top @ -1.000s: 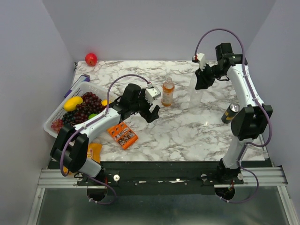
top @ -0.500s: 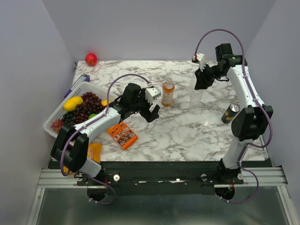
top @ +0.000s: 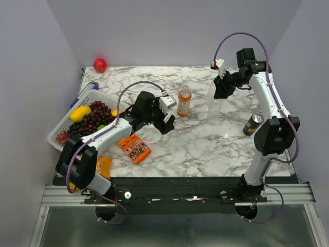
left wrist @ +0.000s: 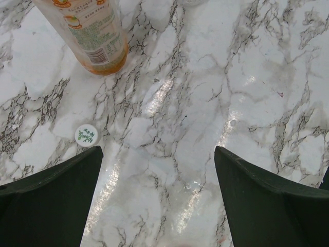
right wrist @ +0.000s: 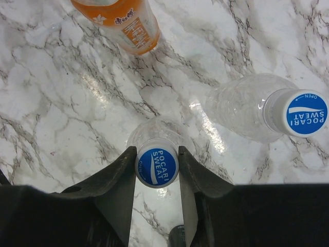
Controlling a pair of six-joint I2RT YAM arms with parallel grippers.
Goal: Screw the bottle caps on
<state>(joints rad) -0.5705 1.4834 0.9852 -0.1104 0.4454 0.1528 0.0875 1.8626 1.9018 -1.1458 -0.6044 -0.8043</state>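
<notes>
1. White marble table (right wrist: 61, 103) with grey veins lies under both arms.
2. On the right gripper (right wrist: 157, 154), the two black fingers (right wrist: 121, 185) sit close together. They hug a small round blue cap (right wrist: 157, 168) of plastic with white letters, one finger on each side, and seem to touch it.
3. That cap sits on a small clear bottle (right wrist: 154, 128) of plastic, right under the fingers. The bottle stands straight, its long line runs up and down, and the cap faces up.
4. My guess is that this cap is being twisted on now. The next move needs more turning until it is tight, then letting go, staying straight above so the bottle does not tip.
5. Just to the right of these fingers stands a second clear bottle (right wrist: 241, 108), also upright, with its own blue cap on. Farther ahead of the fingers stands the plastic orange bottle (right wrist: 123, 23) with orange drink and an orange label.
6. The left gripper (left wrist: 158, 152) is spread wide and holds nothing. It hangs over bare marble.
7. Just outside its left finger lies a small round whitish cap (left wrist: 86, 135), flat, with green print facing up. Ahead of that finger the orange bottle stands upright. I think this cap goes there next, and picking it up calls for a low, careful pinch on its thin edge.
</notes>
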